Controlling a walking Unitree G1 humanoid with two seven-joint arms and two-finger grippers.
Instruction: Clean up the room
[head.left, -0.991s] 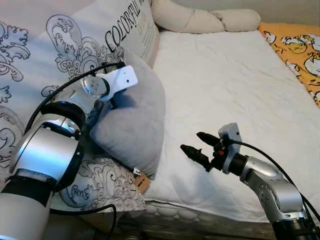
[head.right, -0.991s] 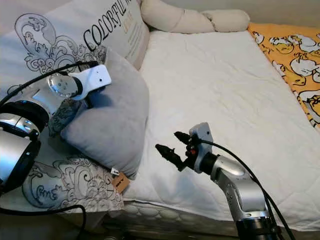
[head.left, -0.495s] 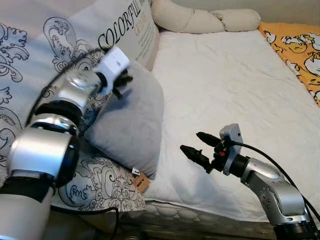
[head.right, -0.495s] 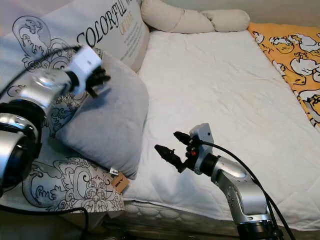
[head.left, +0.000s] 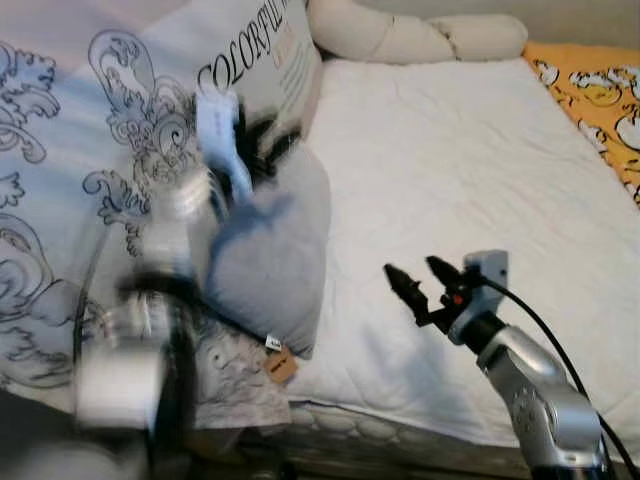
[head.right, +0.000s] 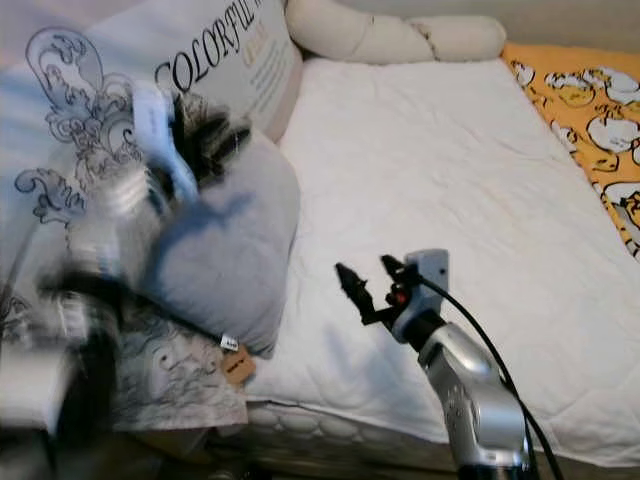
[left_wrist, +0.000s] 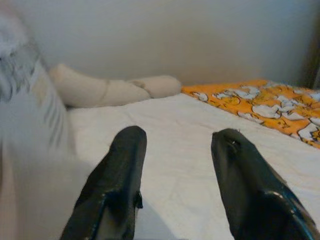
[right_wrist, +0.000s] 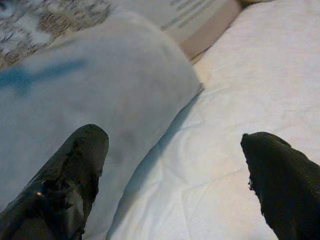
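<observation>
Silver left arm (head.left: 150, 330) is smeared by motion blur; its outline cannot be traced. Left end effector (head.left: 262, 140) is blurred above the grey fabric cushion (head.left: 270, 260). Orange patterned blanket (head.left: 600, 90) is cut off by the frame edge. Lettering on the white printed pillow (head.right: 230, 50) is partly cropped.

One grey pillow (head.left: 268, 262), one printed pillow (head.left: 262, 62) — one bolster (head.left: 415, 37), one blanket (head.left: 597, 98)

A plain grey pillow (head.left: 268, 262) leans tilted against the big patterned cushion (head.left: 90, 130) on the bed.
</observation>
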